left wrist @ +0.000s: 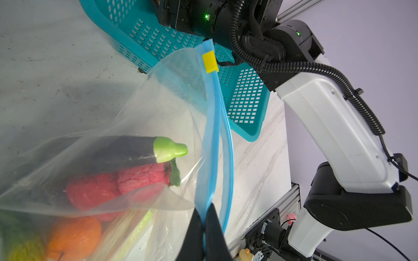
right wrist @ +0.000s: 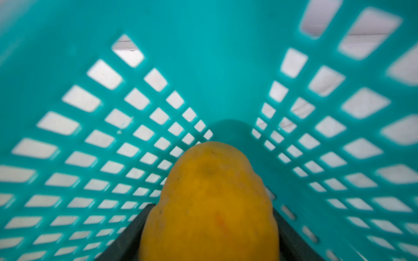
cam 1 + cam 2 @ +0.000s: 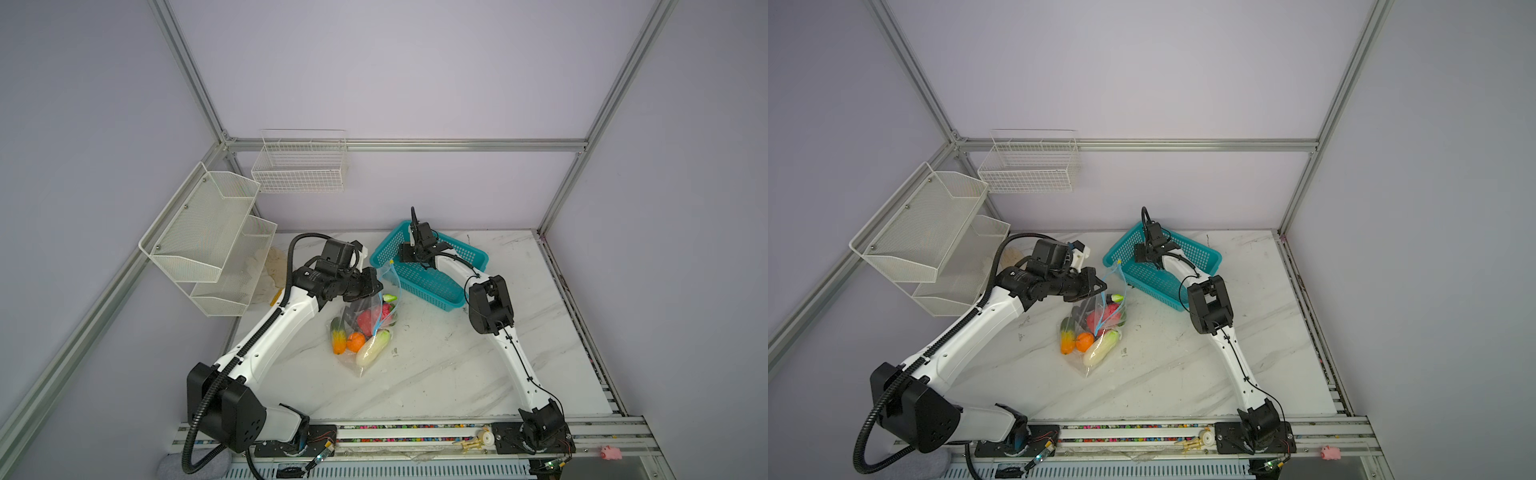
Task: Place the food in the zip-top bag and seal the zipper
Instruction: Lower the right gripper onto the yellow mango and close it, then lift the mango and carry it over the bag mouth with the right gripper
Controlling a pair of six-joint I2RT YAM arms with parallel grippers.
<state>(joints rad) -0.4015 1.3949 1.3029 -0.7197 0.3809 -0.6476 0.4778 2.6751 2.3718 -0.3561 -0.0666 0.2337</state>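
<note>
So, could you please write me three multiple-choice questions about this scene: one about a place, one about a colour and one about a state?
1. Where is the mango?
A. in the bag
B. in the basket
C. on the table

2. What colour is the slider?
A. red
B. white
C. yellow

3. What is the left pincer doing?
A. gripping the zipper
B. hanging open, holding nothing
C. gripping the mango

Answers:
1 B: the right wrist view shows teal perforated walls all around the mango.
2 C: the left wrist view shows a yellow tab on the blue strip.
3 A: the left wrist view shows its jaws shut on the blue strip.
</note>
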